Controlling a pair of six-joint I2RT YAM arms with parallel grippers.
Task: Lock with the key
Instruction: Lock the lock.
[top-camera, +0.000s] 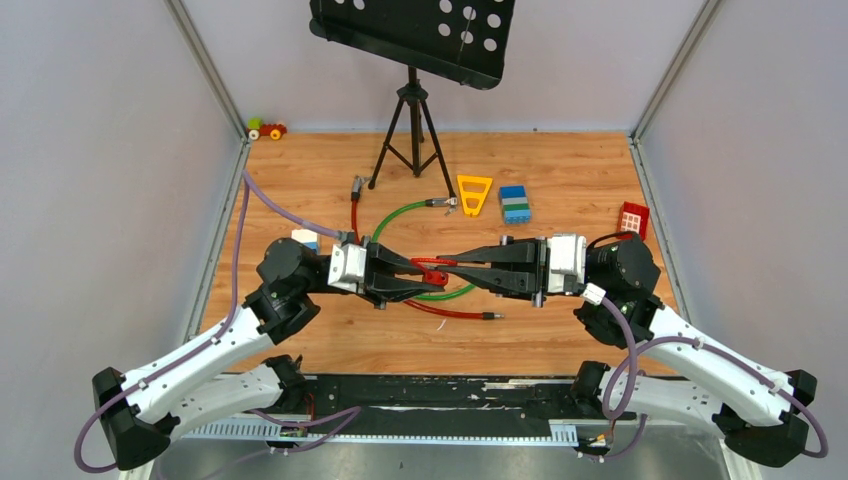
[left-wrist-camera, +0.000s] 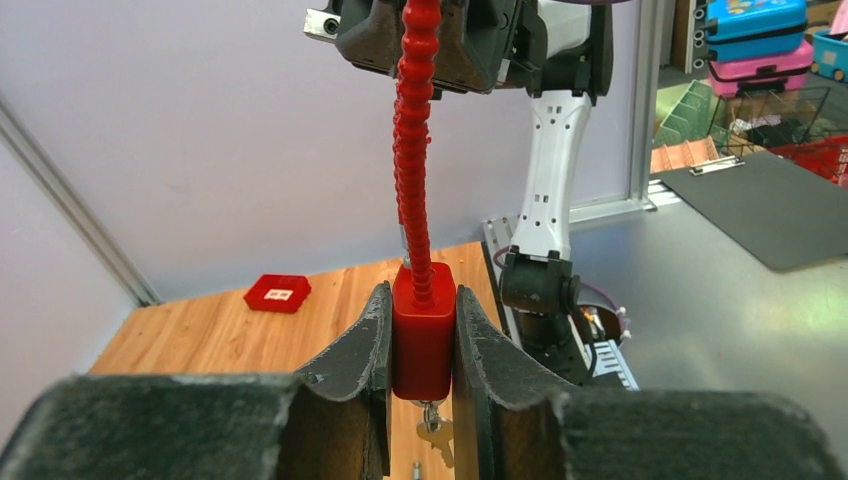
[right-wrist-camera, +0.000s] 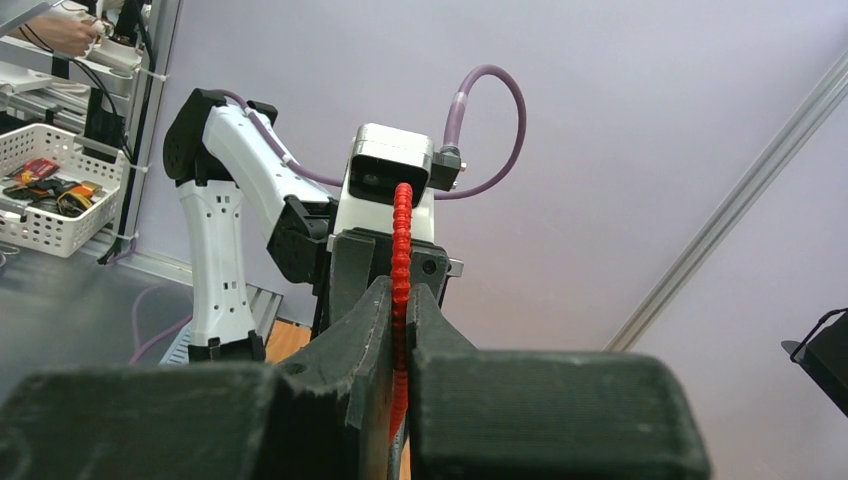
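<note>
Wooden table (top-camera: 300, 165) beneath; left gripper (left-wrist-camera: 421, 291), right gripper (right-wrist-camera: 400, 288) nose-to-nose on padlock (left-wrist-camera: 422, 345)

1. Above mid-tabletop (top-camera: 560, 330): left fingers (left-wrist-camera: 365, 345) reach in from the left and right fingers (right-wrist-camera: 360, 330) from the right, tips nearly meeting.
2. Padlock (left-wrist-camera: 422, 340) sits between the left fingers, touching both; key (left-wrist-camera: 432, 425) is at its underside.
3. Ribbed cable (left-wrist-camera: 415, 150) runs from the padlock's top across to the right fingers and lies between them.
4. Loose cables (top-camera: 455, 314) lie on the tabletop under and just before the fingers; one arcs back toward rear centre.
5. Tripod stand (top-camera: 411, 130) is at rear centre, with a triangular piece (top-camera: 474, 193) just right of it and stacked blocks (top-camera: 516, 203) right of that.
6. Flat studded brick (top-camera: 632, 218) — right edge, behind the right arm.
7. Toy car (top-camera: 266, 129) — at the tabletop's rear left corner.
</note>
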